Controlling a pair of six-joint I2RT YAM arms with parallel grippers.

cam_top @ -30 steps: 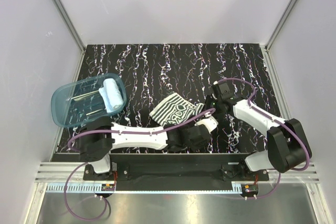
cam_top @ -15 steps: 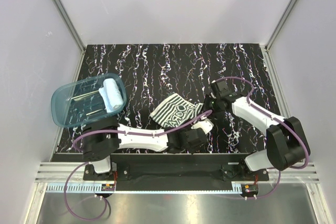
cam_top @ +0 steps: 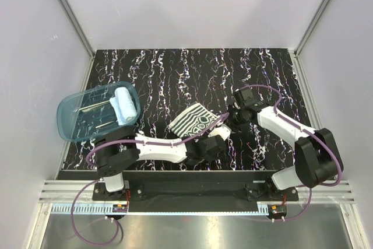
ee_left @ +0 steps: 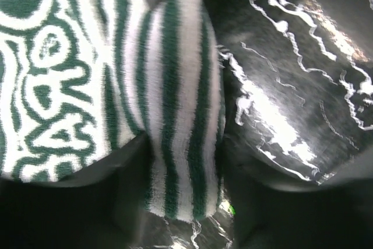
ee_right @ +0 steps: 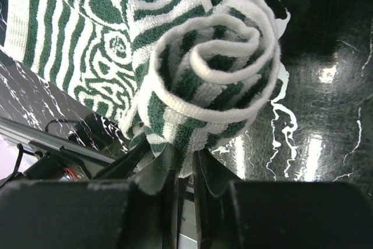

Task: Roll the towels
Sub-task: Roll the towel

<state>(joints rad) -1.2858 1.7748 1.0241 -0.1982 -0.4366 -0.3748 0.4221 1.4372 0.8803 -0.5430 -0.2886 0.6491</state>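
Striped towel [cam_top: 195, 122] half-rolled at table [cam_top: 175, 68] near edge: right gripper [ee_right: 185, 185] pinches roll end, left gripper [ee_left: 183, 208] straddles it, grip unclear; next, wind flat tail.

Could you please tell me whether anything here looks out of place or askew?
The translucent blue tub sits askew at the table's left edge, and its left end appears to overhang the black surface. The rolled light blue towel lies inside it. The striped towel is only partly rolled.
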